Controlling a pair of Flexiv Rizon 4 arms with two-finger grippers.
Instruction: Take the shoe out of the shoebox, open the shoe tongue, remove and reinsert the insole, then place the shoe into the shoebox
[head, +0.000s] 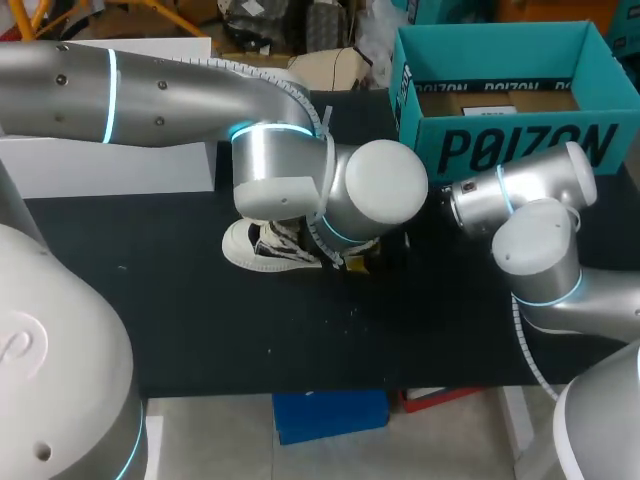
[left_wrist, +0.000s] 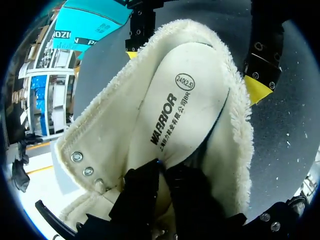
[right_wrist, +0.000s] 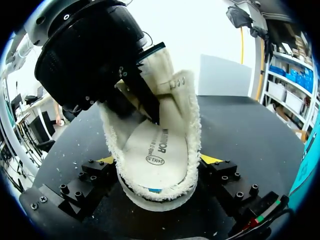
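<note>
A cream fleece-lined shoe (head: 270, 245) lies on the black table (head: 300, 330), mostly under my left arm's wrist. In the left wrist view my left gripper (left_wrist: 162, 172) reaches into the shoe's opening, its dark fingers pinched on the toe-side end of the white insole (left_wrist: 180, 110). The right wrist view shows the same fingers (right_wrist: 150, 107) down inside the shoe above the insole (right_wrist: 152, 150). My right gripper (right_wrist: 159, 165) stands wide around the heel, a yellow tip against each side. The teal shoebox (head: 520, 145) stands at the back right.
A white board (head: 110, 165) lies at the table's back left. My two arms crowd the table's middle and right. In the head view the black surface in front of the shoe (head: 300, 330) is bare.
</note>
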